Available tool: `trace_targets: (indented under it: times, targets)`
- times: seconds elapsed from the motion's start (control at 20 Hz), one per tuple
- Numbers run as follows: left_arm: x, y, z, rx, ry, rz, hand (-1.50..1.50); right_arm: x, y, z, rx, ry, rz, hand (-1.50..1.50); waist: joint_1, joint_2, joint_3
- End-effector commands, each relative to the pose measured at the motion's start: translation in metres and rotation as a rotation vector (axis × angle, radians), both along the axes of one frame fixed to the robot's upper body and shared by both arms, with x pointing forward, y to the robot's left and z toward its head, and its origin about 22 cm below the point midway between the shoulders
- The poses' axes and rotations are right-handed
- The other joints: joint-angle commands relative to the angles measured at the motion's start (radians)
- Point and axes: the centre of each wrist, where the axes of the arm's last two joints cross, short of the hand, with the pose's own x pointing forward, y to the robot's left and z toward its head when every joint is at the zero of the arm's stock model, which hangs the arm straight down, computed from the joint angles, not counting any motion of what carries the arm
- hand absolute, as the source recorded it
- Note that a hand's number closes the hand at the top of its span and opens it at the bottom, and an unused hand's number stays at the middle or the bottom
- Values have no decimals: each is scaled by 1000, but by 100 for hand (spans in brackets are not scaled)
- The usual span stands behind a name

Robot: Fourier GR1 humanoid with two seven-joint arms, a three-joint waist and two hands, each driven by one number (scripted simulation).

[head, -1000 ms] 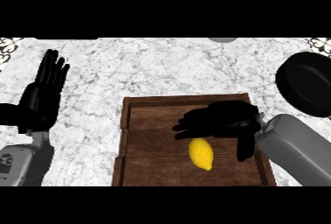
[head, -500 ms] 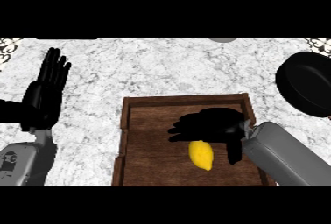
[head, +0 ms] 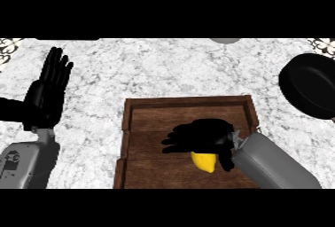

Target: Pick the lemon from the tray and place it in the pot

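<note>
The yellow lemon lies in the wooden tray, toward its front right. My right hand sits low over the lemon's far end and hides that half. Its fingers reach left, relaxed, and the thumb hangs down along the lemon's right side; nothing is curled round the fruit. The black pot stands on the counter at the right edge, beyond the tray's far right corner. My left hand rests open at the left, fingers up.
The tray lies on a white marble counter. A grey round object shows at the far edge, cut off by the view. My right forearm crosses the tray's front right corner.
My right hand has come down and toward me over the tray, now covering the lemon's far half. The lemon and the pot have stayed put; my left hand has drifted slightly right and away from me.
</note>
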Motion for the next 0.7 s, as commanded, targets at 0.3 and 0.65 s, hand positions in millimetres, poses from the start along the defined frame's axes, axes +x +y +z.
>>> trace_targets:
  times: [0.3,0.65]
  targets:
    - [0,5,2,-15,5,-14,0,-26,8,-34,92,21,203,150,-1,3,3]
    - [-11,1,5,-6,-9,-4,0,-18,14,-24,126,-39,182,150,1,2,3]
